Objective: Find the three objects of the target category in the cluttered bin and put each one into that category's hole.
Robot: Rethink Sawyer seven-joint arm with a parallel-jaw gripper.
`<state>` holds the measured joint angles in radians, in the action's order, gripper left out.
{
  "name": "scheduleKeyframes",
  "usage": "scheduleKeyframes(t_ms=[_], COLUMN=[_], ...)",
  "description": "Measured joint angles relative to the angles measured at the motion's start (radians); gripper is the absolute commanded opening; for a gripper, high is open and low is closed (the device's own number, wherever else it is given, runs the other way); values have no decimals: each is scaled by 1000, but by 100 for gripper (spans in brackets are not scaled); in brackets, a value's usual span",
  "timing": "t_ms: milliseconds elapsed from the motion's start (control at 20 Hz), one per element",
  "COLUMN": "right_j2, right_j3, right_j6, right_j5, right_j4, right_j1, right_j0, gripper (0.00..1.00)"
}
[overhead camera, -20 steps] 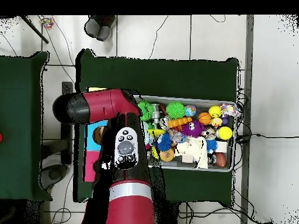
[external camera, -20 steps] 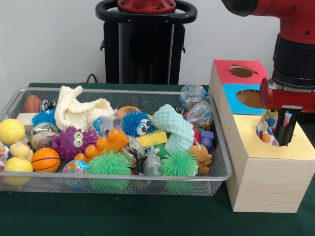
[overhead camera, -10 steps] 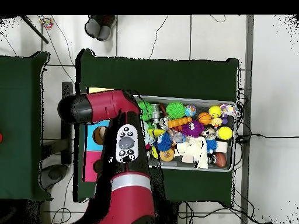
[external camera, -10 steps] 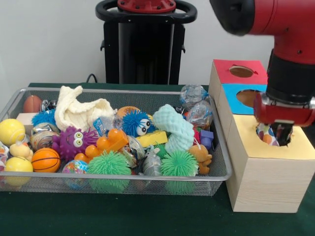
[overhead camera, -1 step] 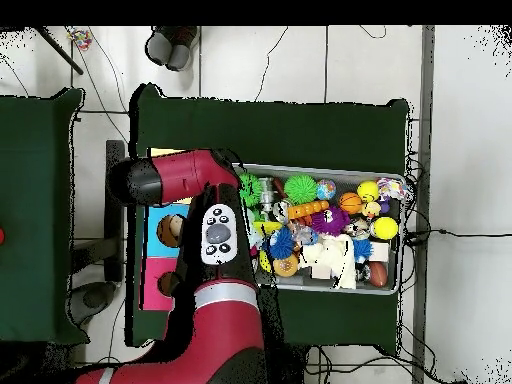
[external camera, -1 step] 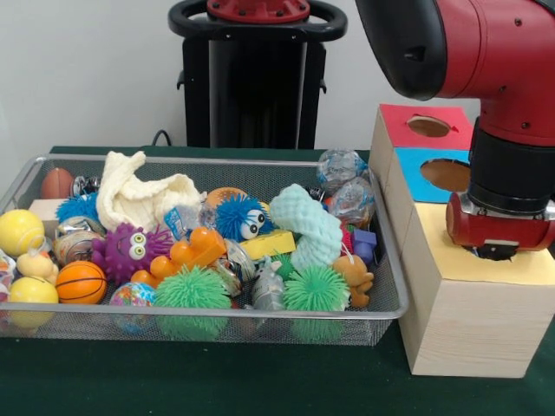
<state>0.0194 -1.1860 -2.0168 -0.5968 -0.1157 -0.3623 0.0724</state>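
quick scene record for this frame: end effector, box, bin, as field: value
end effector: lowered onto the yellow hole of the box, tips hidden, open or shut cannot be told
box: wooden, right of the bin, tops red, blue, yellow, one hole each
red hole: uncovered
blue hole: uncovered
bin: wire mesh, full of toys
green spiky balls: near front wall

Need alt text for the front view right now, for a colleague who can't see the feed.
The red arm's wrist is lowered onto the yellow hole of the wooden box, hiding the gripper. Blue and red holes lie behind it. Left of the box, a wire mesh bin is full of toys.
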Motion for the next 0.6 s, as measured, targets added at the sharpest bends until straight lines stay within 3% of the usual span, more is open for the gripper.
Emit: scheduleKeyframes(t_ms=[600], right_j2=[8], right_j3=[-23], right_j6=[0], right_j5=[7], right_j4=[-2], right_j1=[-12], right_j0=[-11], gripper=[0])
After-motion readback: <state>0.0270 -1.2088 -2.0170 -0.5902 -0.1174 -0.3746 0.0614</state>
